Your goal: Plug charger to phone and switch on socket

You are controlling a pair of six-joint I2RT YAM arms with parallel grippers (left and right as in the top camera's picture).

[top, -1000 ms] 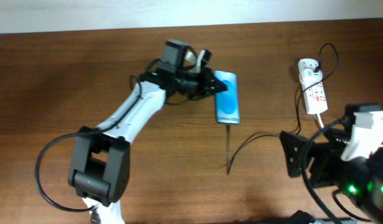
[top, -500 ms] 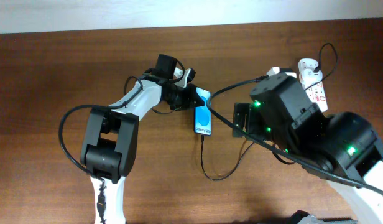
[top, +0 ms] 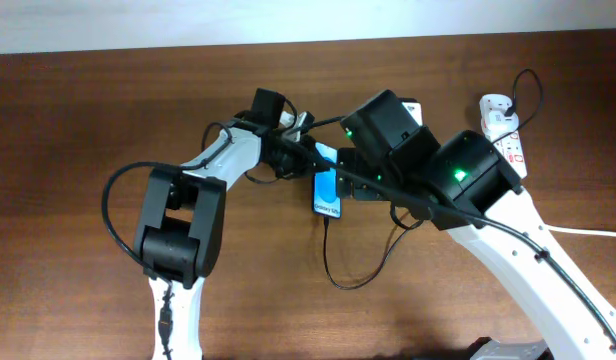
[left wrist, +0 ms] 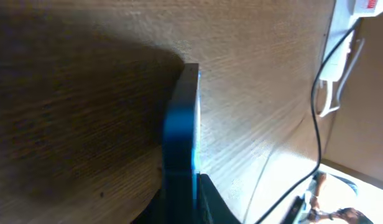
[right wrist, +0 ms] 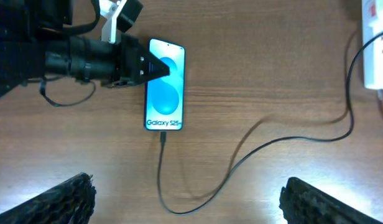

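We watched the left gripper reach in from the side, its fingers pinching the left long side of the phone, which lay flat on the wooden table with its blue screen up and dark lettering at the near end. From the left wrist view the phone showed only as a thin blue edge running away over the wood, the fingers clamped on its long side. The right gripper hung above the table with its fingers spread as wide as we saw them, nothing between them (just bare wood and cable below). In the overhead view that arm's head sat just to the right of the phone. The charger cable had its small tip at the phone's bottom edge, looped down, then climbed toward the right edge of the view. The socket sat well apart at the table's far right, white with red marks, the cable curling below the phone in that view.
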